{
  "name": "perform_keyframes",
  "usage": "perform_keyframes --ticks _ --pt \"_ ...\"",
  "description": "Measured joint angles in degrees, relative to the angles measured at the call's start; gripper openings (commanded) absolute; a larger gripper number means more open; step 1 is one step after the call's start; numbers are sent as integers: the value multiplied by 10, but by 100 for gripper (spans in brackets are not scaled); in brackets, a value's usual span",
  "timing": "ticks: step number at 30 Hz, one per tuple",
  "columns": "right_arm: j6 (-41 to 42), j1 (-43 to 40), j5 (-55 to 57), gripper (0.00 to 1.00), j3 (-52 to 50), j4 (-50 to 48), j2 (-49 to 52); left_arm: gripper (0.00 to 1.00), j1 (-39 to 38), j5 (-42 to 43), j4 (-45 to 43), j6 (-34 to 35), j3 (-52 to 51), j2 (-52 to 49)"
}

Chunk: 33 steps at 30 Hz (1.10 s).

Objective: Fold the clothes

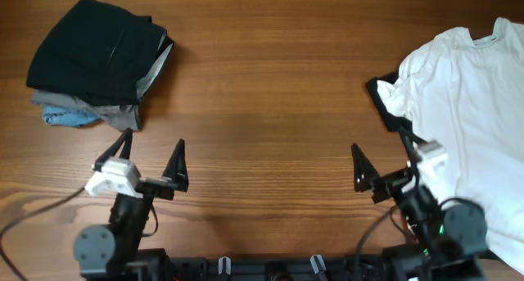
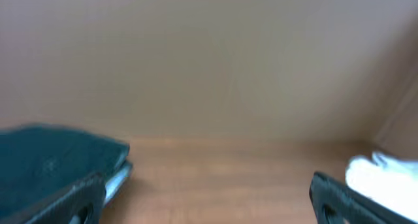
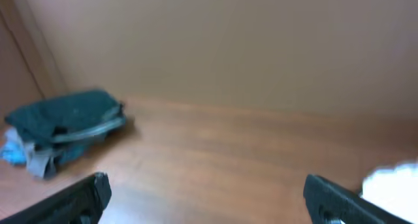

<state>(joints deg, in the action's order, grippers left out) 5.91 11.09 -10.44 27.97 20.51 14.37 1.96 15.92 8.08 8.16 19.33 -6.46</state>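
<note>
With the left tool [image 1: 154, 142] and right tool [image 1: 381, 146] held wide and empty, the crumpled white cotton T-shirt [image 1: 467, 92] at the right edge of the worktop [image 1: 270, 109] could be pinched together with the loose black garment [image 1: 383, 97] beneath.

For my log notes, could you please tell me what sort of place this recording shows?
Probably a lab-style test bench: a wooden table, two robot arms at its near edge, a stack of folded clothes and a white T-shirt.
</note>
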Motion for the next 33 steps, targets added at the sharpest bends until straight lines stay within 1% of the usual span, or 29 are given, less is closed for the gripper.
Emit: perform_keyframes --ticks 1,2,4,7,11,12,14,18,22,23,24,26,31,33 --pt "-1 0 0 100 36 34 41 100 0 -2 45 2 36 -23" --pt "-1 0 0 100 60 56 71 100 0 -4 71 4 64 -44" --pt "2 0 0 100 132 134 155 100 0 -13 148 8 140 -99" --pt "14 0 -1 100 263 221 308 100 0 -33 251 10 274 -205" --pt "20 -1 -14 100 396 281 471 100 0 -44 372 12 417 -335" --pt "20 -1 -25 100 436 296 522 100 0 -46 400 12 447 -368" --pt "20 -1 -43 100 485 318 588 100 0 -48 453 12 493 -425" --pt "30 -3 -55 100 542 313 683 100 0 -52 501 2 529 -497" --pt "102 -36 21 94 551 300 737 100 0 -52 531 -3 530 -522" --pt "123 -52 45 89 551 296 748 100 0 -51 535 -4 530 -523" --pt "137 -66 62 82 551 293 756 100 0 -51 538 -4 530 -523" --pt "167 -107 95 80 552 279 778 100 0 -50 539 -4 530 -524" --pt "202 -193 131 57 553 265 837 99 0 -50 539 -4 531 -525" --pt "214 -221 132 56 553 259 862 99 0 -50 539 -4 531 -526"
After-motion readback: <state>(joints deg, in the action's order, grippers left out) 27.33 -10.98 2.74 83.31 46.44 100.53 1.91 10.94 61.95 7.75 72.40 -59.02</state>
